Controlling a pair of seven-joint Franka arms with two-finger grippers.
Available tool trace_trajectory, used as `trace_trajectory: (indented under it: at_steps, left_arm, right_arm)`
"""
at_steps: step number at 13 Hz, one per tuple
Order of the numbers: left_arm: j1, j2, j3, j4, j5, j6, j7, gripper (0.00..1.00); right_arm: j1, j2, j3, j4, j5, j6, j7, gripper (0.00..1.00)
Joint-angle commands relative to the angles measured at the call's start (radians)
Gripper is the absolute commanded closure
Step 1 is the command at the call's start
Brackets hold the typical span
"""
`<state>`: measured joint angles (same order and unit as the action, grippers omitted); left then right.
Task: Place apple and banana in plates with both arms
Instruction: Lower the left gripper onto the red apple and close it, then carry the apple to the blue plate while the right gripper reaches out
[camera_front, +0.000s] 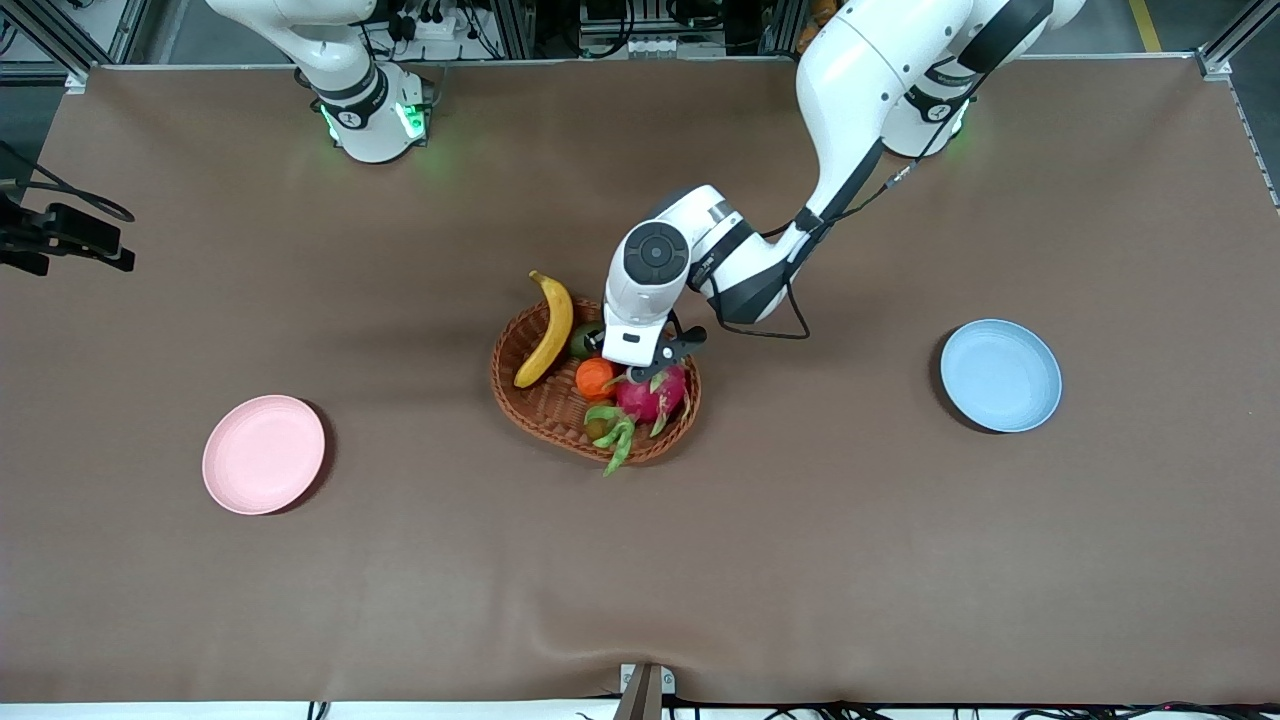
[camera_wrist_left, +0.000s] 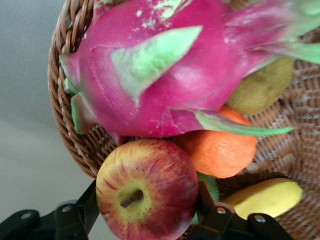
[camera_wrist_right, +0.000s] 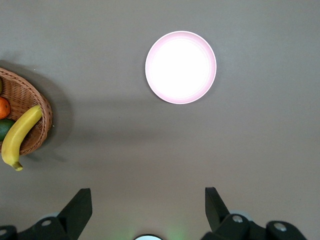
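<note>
Left gripper (camera_wrist_left: 147, 212): lowered into the wicker basket (camera_front: 540, 405), its two black fingers (camera_wrist_left: 82, 210) pressed against either side of the apple (camera_wrist_left: 147, 195), which sits between them stem side toward the wrist camera. Right gripper (camera_wrist_right: 147, 210): fingers spread wide with nothing between them, hanging high over bare table near the right arm's base, where that arm waits.

Table (camera_front: 800, 560): brown cloth surface. Basket: oval, at mid-table, between the two plates. Pink plate (camera_front: 264, 454): bare, toward the right arm's end. Blue plate (camera_front: 1000, 375): bare, toward the left arm's end.

Banana (camera_front: 548, 328): lies along the basket's rim on the side toward the right arm, one tip jutting over the edge. Dragon fruit (camera_front: 650, 395): in the basket, touching the apple. Tangerine (camera_front: 595, 377): between the dragon fruit and the banana.
</note>
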<state>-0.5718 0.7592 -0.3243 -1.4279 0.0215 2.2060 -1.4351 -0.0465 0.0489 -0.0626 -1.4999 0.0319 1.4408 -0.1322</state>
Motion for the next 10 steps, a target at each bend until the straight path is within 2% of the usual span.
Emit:
trace_trajectory:
  at_steps: [1,6,10]
  left_arm:
    - [0.013,-0.075,0.007,0.003,0.005,-0.049,-0.027,1.00]
    - [0.119,-0.233,0.001,0.004,-0.060,-0.208,-0.002,1.00]
    - [0.263,-0.337,-0.001,0.001,-0.051,-0.342,0.180,1.00]
  right_arm:
    - [-0.018,0.014,0.012,0.026,0.010,-0.008,0.005,0.00]
    - [-0.003,0.046,0.014,0.027,0.016,0.021,0.006,0.00]
    - [0.000,0.049,0.017,0.026,0.058,0.024,0.067,0.00]
